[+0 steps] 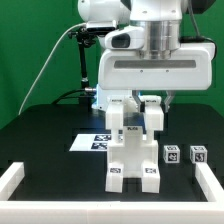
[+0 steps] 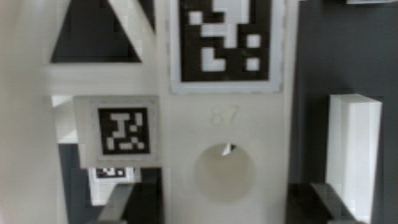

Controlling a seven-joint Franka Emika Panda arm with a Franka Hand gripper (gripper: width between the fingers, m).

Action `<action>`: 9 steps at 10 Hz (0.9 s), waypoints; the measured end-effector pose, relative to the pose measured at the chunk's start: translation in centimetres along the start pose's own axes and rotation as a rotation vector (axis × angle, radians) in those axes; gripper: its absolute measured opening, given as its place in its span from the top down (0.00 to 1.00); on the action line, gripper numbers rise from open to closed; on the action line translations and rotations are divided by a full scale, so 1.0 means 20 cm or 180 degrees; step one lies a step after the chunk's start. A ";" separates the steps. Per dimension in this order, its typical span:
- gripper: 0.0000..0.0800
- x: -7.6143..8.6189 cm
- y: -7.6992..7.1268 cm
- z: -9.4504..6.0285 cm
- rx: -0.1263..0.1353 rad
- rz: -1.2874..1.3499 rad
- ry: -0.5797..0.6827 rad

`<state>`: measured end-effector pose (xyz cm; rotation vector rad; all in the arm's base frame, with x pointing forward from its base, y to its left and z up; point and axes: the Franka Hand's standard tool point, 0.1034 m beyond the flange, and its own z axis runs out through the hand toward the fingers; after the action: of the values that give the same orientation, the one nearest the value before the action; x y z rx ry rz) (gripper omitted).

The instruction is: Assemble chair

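Evidently the gripper [image 1: 137,118] pinches, half-closed, an upright piece of the chair [image 1: 133,160] (tags face the wrist camera).

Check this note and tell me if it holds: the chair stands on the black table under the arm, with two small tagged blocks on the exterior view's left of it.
One detail is wrong. The two small tagged blocks lie on the exterior view's right of the chair, not its left, as the exterior view shows. The rest holds: the chair stands on the black table under the arm.
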<state>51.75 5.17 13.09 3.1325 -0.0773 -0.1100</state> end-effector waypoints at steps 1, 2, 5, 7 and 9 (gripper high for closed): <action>0.64 0.02 0.01 0.00 0.0000 -0.0017 0.0047; 0.64 0.01 0.02 0.02 -0.0007 -0.0013 0.0047; 0.64 0.02 0.03 0.08 -0.0037 -0.0015 0.0044; 0.64 0.02 0.03 0.12 -0.0057 -0.0019 0.0043; 0.64 0.04 0.06 0.17 -0.0080 -0.0049 0.0049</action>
<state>52.15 3.94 9.69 3.1087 -0.0515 -0.0861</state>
